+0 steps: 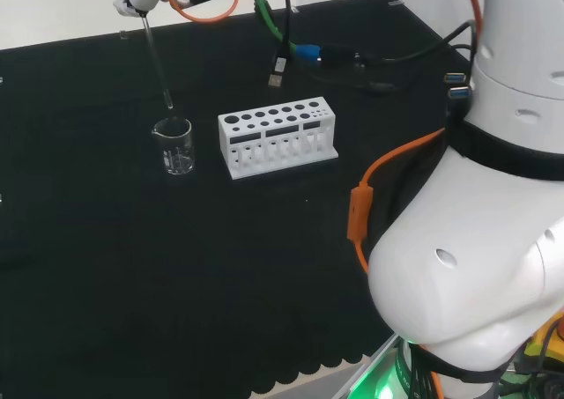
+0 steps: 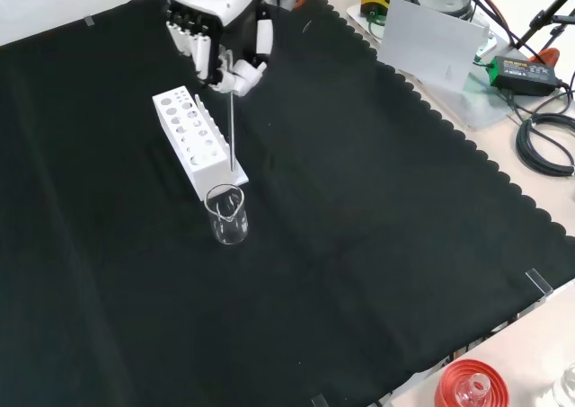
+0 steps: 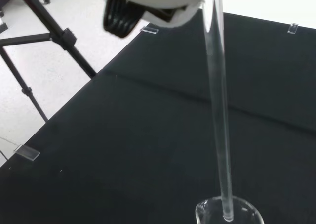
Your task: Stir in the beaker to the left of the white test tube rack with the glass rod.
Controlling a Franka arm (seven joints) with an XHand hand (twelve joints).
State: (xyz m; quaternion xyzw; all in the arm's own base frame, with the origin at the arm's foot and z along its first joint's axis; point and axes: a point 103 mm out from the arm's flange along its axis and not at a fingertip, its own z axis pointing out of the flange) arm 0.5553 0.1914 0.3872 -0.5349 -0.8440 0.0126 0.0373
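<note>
Hand (image 2: pixel 218 31) first: I see it high over the cloth (image 2: pixel 359 245), palm turned down in the front view, with its fingers (image 2: pixel 199 52) curled and pinching the top end of the rod (image 2: pixel 232 128). The rod hangs down from that pinch, close to upright, leaning slightly in the head view. Its lower tip hangs a little above the mouth of the beaker (image 2: pixel 228 215), which stands on the cloth directly below the hand. From the wrist view I look along the rod and its end appears within the beaker's rim, but the tip is still above the rim. I cannot make out any liquid inside.

Just beside the beaker, below and a little to one side of the hand, stands the rack (image 1: pixel 278 137), white, with round holes in its top. In the head view the beaker is to its left, with a gap between them.

The cloth is black with a scalloped edge, held at spots by clear tape. Beyond it, past the hand in the head view, cables (image 1: pixel 291 51) hang above the cloth. In the front view a red stand (image 2: pixel 469 385) sits on the bare bench, well apart from the hand.
</note>
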